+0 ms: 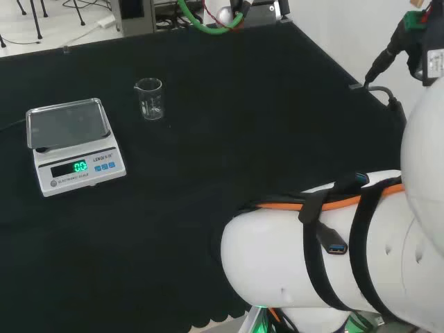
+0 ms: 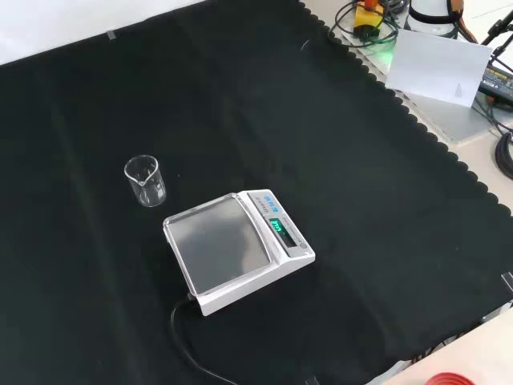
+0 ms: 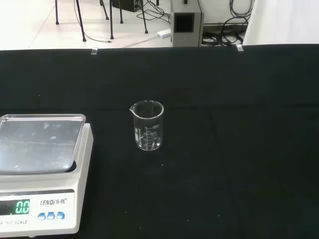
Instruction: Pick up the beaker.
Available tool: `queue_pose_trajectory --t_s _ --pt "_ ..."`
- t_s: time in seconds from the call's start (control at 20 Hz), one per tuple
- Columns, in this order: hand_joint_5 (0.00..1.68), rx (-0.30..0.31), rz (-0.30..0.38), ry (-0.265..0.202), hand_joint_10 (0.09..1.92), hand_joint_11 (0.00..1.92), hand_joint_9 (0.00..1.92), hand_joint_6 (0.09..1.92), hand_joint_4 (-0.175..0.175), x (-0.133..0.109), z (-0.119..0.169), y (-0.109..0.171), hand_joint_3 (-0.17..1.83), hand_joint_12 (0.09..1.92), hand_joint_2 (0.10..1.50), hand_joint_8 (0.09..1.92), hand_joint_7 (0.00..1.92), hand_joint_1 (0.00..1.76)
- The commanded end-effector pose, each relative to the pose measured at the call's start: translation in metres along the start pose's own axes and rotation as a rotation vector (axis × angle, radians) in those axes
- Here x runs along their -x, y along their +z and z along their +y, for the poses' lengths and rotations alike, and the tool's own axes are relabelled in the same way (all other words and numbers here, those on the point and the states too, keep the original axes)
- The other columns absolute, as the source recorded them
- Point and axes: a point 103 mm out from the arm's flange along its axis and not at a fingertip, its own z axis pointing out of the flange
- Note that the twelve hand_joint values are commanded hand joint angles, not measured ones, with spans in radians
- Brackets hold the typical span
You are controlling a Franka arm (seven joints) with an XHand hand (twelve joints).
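A black cloth (image 2: 337,241) with a scalloped edge covers the bench, and pale floor with chair legs and cables lies beyond its far side in the wrist view. On it stands a small clear glass beaker (image 3: 147,125), upright, with a pouring lip at its rim and pale graduation marks down its wall; it looks empty, though clear glass makes that hard to be sure of. In the front view the beaker (image 2: 145,180) stands at about ten o'clock from a white electronic scale (image 2: 236,249) with a flat steel pan and a lit green display, near it but apart. In the head view the beaker (image 1: 150,98) sits at about two o'clock from the scale (image 1: 73,144). I cannot tell how the hand's fingers stand.
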Motion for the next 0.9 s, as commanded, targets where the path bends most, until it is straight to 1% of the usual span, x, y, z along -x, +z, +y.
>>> queue_pose_trajectory --t_s 0.05,0.2,0.35,0.45,0.6,0.7,0.75,0.85,0.9 --pt "0.24 0.006 -0.010 0.000 0.79 0.22 0.44 0.32 0.001 0.000 0.001 0.000 0.43 1.41 0.62 0.69 0.36 0.56" --pt "0.29 -0.001 -0.006 0.002 0.80 0.19 0.43 0.17 0.001 0.001 0.004 0.002 0.29 1.47 0.68 0.69 0.36 0.55" --pt "0.31 -0.008 -0.002 0.007 0.80 0.19 0.43 0.13 0.003 0.004 0.010 0.007 0.25 1.48 0.70 0.69 0.36 0.55" --pt "0.32 -0.005 -0.004 0.011 0.80 0.18 0.43 0.11 0.003 0.009 0.021 0.015 0.23 1.48 0.71 0.69 0.36 0.55" --pt "0.33 -0.001 0.023 0.000 0.80 0.19 0.43 0.10 0.003 0.021 0.048 0.033 0.22 1.48 0.71 0.69 0.36 0.55" --pt "0.33 -0.009 0.028 -0.004 0.80 0.19 0.43 0.10 0.003 0.025 0.067 0.043 0.22 1.48 0.71 0.69 0.36 0.55" --pt "0.33 -0.024 0.024 -0.009 0.80 0.19 0.43 0.09 0.003 0.025 0.080 0.050 0.22 1.48 0.71 0.69 0.36 0.55" --pt "0.33 -0.054 -0.012 -0.018 0.80 0.19 0.43 0.09 0.003 0.019 0.108 0.063 0.22 1.48 0.71 0.69 0.36 0.55" --pt "0.33 -0.076 -0.009 -0.018 0.80 0.19 0.43 0.09 0.003 0.008 0.126 0.072 0.22 1.48 0.71 0.68 0.35 0.55"
